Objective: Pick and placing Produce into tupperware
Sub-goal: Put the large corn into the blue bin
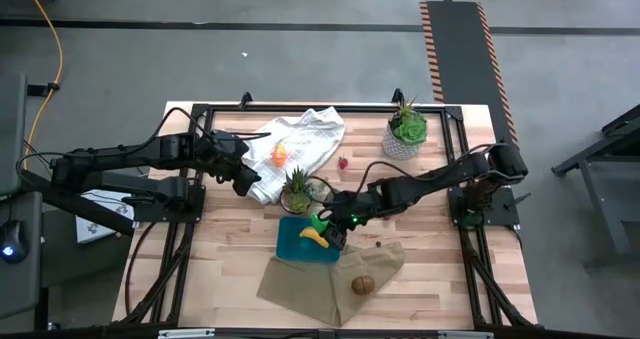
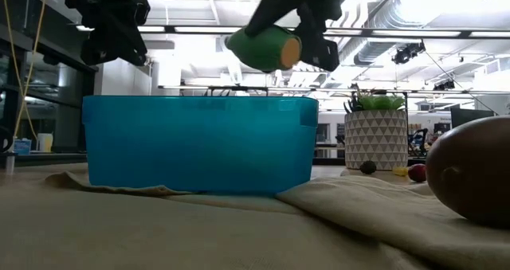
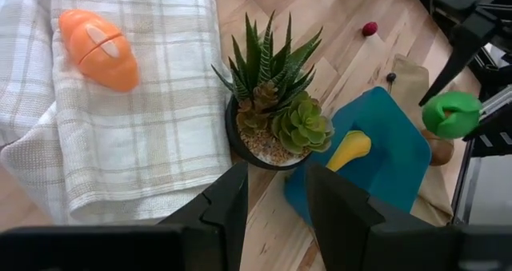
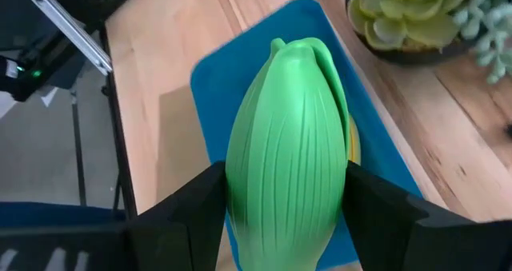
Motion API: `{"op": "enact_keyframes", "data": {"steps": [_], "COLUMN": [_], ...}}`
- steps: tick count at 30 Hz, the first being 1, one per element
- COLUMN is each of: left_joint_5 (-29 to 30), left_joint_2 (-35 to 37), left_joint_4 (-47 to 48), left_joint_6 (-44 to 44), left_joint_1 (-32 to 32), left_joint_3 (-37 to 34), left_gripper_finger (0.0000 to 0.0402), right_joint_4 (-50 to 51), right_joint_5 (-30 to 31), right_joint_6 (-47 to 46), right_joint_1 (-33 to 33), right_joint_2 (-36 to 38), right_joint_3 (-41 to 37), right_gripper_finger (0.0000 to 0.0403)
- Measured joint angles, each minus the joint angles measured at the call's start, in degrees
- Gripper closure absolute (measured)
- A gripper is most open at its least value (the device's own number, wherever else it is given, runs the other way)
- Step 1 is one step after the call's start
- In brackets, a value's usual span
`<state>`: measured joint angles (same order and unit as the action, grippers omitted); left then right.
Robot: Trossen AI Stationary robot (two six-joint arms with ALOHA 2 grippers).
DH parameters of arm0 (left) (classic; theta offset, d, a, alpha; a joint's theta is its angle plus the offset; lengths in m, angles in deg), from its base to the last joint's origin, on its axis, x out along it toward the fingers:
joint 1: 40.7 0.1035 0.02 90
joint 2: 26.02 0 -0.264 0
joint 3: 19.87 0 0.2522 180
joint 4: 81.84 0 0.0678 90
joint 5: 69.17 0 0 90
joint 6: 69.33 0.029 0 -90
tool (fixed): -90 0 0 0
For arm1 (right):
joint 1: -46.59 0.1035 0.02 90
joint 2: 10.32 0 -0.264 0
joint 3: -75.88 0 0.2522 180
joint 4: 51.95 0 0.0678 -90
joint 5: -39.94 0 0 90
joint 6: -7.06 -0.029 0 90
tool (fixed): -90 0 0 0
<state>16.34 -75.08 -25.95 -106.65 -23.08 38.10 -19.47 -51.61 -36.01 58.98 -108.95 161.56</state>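
A leafy green vegetable point(image 4: 288, 151) is clamped between the two dark fingers of the right pincer point(image 1: 322, 222), hanging in the air above the teal tupperware point(image 1: 292, 241). From desk height the vegetable point(image 2: 263, 48) sits clear of the tupperware's point(image 2: 199, 142) rim. A yellow banana point(image 1: 314, 237) already lies inside the container. The tupperware rests at the centre of the wooden desk point(image 1: 230, 259), partly on a tan cloth point(image 1: 300, 289) that spreads toward the near edge. A brown kiwi point(image 1: 362, 285) lies on that cloth, to the right of and nearer than the container.

Just beyond the tupperware stands a small potted succulent point(image 1: 298, 189). Left of and beyond it lies a white checked towel point(image 1: 305, 134) with an orange piece point(image 1: 279, 154) on it. A red berry point(image 1: 343, 162) sits on bare wood to the right of the towel, and a second potted plant point(image 1: 405, 129) stands at the far right.

The left pincer point(image 1: 248, 177) hovers over the towel's near left edge, holding nothing, its fingers point(image 3: 232, 207) a narrow gap apart.
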Motion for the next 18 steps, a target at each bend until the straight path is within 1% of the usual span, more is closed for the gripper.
{"op": "enact_keyframes", "data": {"steps": [4, 6, 12, 15, 18], "left_joint_5": [0.0, 0.0, 0.0, -0.2, -0.3], "left_joint_2": [0.0, 0.0, 0.0, 0.0, 0.0], "left_joint_4": [0.0, 0.0, 0.2, 0.5, 0.8], "left_joint_6": [0.0, 0.0, 0.0, 0.0, 0.0], "left_joint_1": [0.0, 0.0, 0.0, 0.0, 0.0], "left_joint_3": [0.0, 0.0, 0.0, 0.0, 0.0], "left_gripper_finger": [0.0286, 0.0286, 0.0286, 0.0286, 0.0286], "right_joint_4": [1.0, 2.9, 15.1, 17.5, 18.3], "right_joint_5": [0.0, 0.0, -0.6, -0.7, -1.0], "right_joint_6": [0.1, 1.4, 7.4, 8.9, 9.5], "right_joint_1": [0.1, 0.1, 0.0, 0.0, 0.0], "right_joint_2": [-0.7, -2.1, -8.6, -10.3, -11.3], "right_joint_3": [1.0, 3.6, 14.1, 16.8, 17.4], "right_gripper_finger": [0.0206, 0.0206, 0.0206, 0.0206, 0.0206]}}
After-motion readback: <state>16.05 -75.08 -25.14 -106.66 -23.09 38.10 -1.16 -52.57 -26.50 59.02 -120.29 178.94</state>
